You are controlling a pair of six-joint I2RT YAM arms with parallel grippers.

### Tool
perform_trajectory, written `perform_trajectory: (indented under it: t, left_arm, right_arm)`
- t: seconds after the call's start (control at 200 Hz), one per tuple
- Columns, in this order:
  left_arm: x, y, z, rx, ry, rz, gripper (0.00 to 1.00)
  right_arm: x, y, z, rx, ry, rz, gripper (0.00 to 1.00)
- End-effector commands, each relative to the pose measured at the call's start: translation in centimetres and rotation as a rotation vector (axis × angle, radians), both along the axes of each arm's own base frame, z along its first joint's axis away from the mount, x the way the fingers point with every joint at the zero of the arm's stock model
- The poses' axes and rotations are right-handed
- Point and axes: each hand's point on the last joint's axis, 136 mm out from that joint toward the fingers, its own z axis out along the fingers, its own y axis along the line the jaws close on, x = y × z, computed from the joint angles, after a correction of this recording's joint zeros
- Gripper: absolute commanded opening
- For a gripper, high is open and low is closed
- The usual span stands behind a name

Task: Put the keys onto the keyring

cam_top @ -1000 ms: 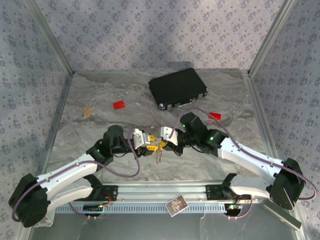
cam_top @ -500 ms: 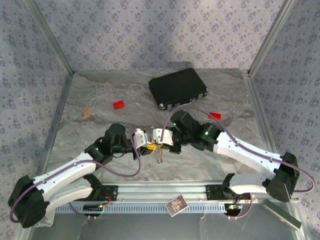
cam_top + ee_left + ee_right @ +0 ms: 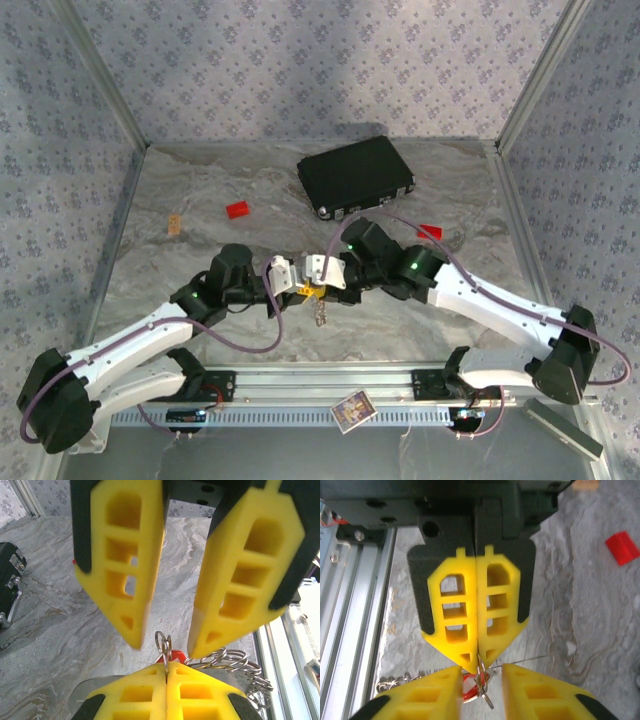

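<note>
Seemingly threading is under way: the left hand point(image 3: 166, 666), pressed together, pinches the keyring point(image 3: 164, 647) above the desk point(image 3: 200, 260); the right hand point(image 3: 481, 671) stands spread around it. Next, likely: grasp the red key point(image 3: 468, 690) precisely.

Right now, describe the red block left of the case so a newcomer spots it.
Find the black case at the back of the table. Left of it and slightly nearer lies the red block. The other red block sits right of the case; this one has a tan piece further left.
</note>
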Motion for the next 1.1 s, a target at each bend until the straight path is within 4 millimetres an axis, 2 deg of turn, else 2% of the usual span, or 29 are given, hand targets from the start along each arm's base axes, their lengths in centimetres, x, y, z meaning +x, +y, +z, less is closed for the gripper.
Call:
perform_trajectory:
  t: [0.0, 0.265, 0.53, 0.76, 0.894, 1.099]
  left_arm:
    - [-0.4, -0.4, 1.6, -0.074, -0.036, -0.024, 0.00]
    - [-0.7, -0.2, 2.4, -0.159, -0.071, -0.017, 0.00]
    - [-0.9, -0.2, 1.8, -0.151, -0.061, -0.026, 0.00]
    - [-1.0, -0.2, 1.4, -0.140, -0.054, -0.031, 0.00]
    - [-1.1, -0.2, 1.4, -0.140, -0.053, -0.038, 0.00]
    - [-1.2, -0.3, 1.4, -0.140, -0.054, -0.047, 0.00]
  right_arm:
    - [-0.4, -0.5, 1.7, 0.153, 0.056, -0.010, 0.31]
    - [-0.8, -0.9, 0.2, 0.220, 0.128, -0.029, 0.32]
    - [-0.2, -1.0, -1.8, 0.149, 0.121, -0.050, 0.29]
    - [0.7, -1.4, -1.6, 0.133, 0.053, -0.081, 0.33]
    - [0.6, -1.1, -1.5, 0.124, 0.045, -0.060, 0.36]
    - [-0.2, -0.7, -0.9, 0.136, 0.064, -0.008, 0.29]
